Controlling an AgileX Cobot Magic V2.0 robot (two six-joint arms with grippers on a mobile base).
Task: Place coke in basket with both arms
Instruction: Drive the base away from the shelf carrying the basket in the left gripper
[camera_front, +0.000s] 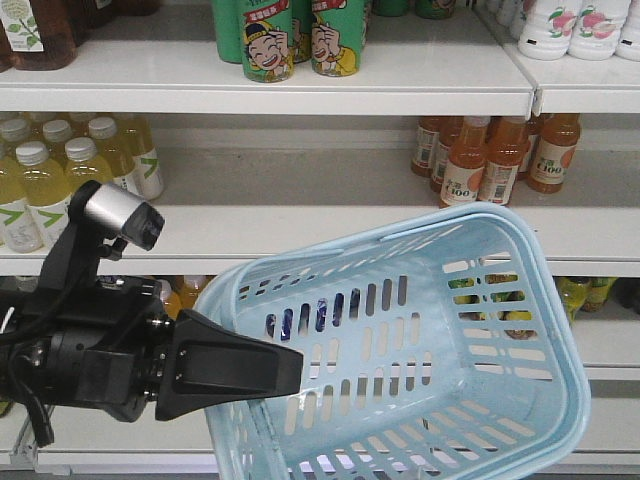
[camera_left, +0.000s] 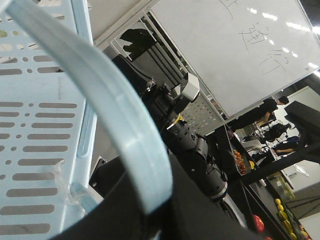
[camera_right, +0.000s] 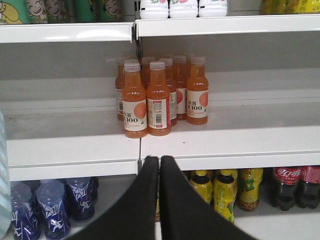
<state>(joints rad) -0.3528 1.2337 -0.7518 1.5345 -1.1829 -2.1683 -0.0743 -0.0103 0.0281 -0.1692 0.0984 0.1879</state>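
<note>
Coke (camera_right: 286, 187) appears only in wrist view, beside seemingly closed right claw (camera_right: 159, 160).

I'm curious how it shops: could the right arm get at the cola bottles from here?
Probably yes. The cola bottles stand unblocked, down-right of the right gripper, under a shelf it must dip below; its shut jaws must open first.

Black arm (camera_front: 90, 350), silver-grey cylinder (camera_front: 108, 207) on top
</note>
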